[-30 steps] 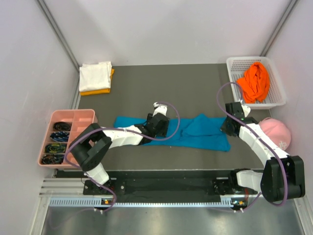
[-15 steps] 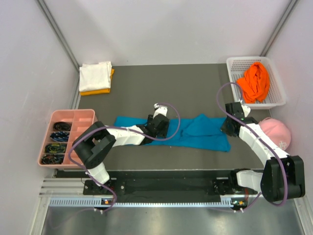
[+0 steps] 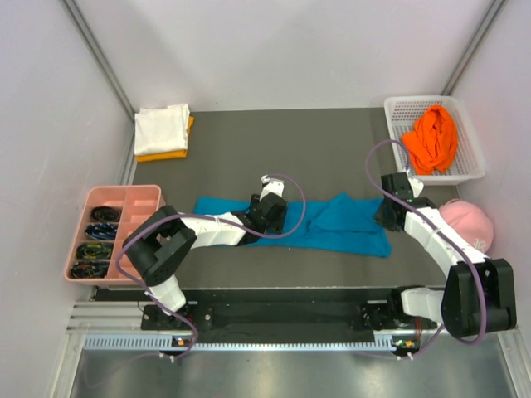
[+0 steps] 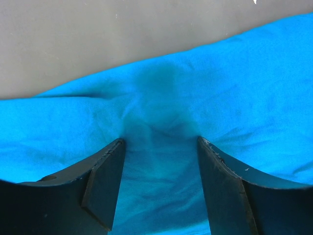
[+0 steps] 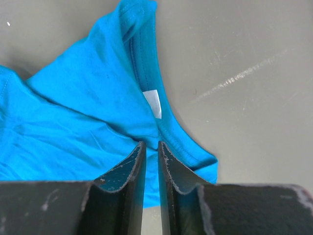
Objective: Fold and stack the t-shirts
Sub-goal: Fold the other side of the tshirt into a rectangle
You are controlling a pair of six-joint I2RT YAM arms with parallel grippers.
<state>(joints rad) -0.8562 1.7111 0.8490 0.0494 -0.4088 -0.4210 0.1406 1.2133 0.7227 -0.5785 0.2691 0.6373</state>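
Top view. Teal shirt [image 3: 348, 220] lies as a long flat band across the near middle of the worktop [image 3: 282, 149], running 9 to 3 o'clock. Left end effector [image 3: 274, 217] is low on the band's middle. Right end effector [image 3: 386, 217] is at the band's 3 o'clock end. White shirt [image 3: 162, 128] sits folded at the 10 o'clock corner on top of a yellow-orange shirt [image 3: 166, 154], whose edge shows below it. Orange shirt [image 3: 433, 139] is bunched in a white basket [image 3: 398, 112] at 2 o'clock. Pink cap [image 3: 469, 224] is at 3 o'clock, just beside the right arm. Pink tray [image 3: 124, 195] is at 9 o'clock.

Left wrist view. Left end effector is open wide. Both fingers [image 4: 105, 171] are down on the teal cloth, which puckers into a soft ridge between them. Bare worktop shows toward 12 o'clock.

Right wrist view. Right end effector's jaws are parted by a thin slit only. No cloth shows clamped in it. The tips sit over the shirt's collar edge. White tag [image 5: 152, 103] is just past them at 12 o'clock.
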